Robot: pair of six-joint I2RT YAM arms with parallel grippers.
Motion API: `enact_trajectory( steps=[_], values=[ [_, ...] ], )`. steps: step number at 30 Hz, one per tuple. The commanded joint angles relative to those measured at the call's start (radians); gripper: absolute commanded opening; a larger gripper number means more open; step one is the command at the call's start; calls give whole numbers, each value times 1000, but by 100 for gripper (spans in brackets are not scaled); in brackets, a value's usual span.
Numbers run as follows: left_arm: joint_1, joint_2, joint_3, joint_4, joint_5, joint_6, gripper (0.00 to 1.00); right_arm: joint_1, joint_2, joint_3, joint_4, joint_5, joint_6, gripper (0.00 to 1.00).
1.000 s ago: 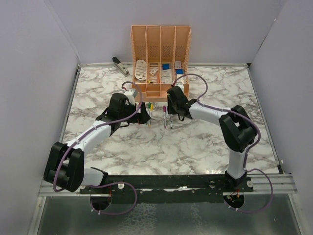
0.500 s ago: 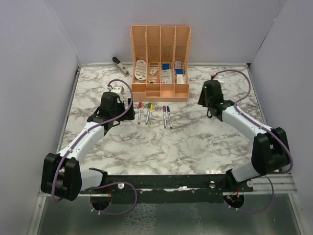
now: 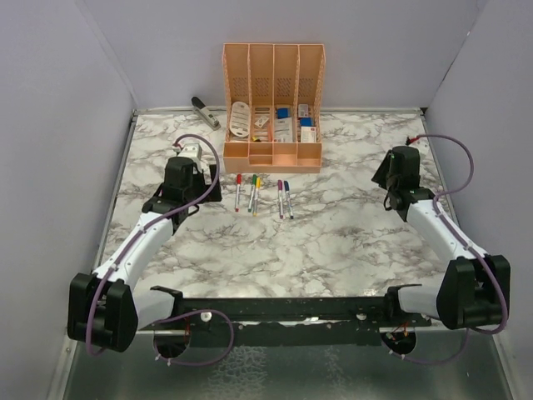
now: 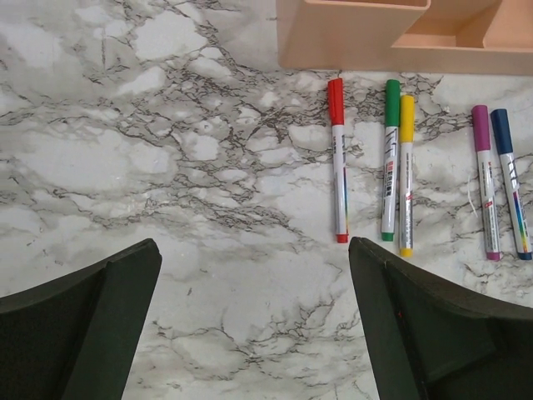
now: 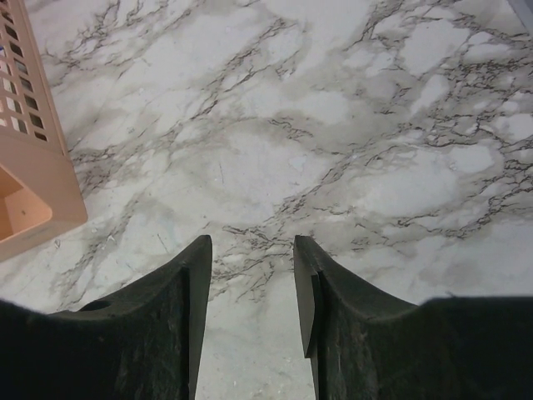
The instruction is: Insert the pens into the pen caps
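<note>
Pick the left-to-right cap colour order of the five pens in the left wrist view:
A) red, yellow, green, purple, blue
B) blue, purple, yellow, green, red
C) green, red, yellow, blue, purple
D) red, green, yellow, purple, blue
D: the row in front of the organizer reads red pen, green pen, yellow pen, purple pen, blue pen, each with its cap on.
</note>
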Motion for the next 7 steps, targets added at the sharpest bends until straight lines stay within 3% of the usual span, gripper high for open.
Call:
enact_trajectory(
  steps=[1, 7],
  values=[
    [5, -44, -26, 30, -59, -6, 99, -14, -48, -35, 67, -11, -16, 44],
    [9, -27, -17, 31, -41, -17, 99, -14, -50, -50, 71, -27, -2, 44]
  ],
)
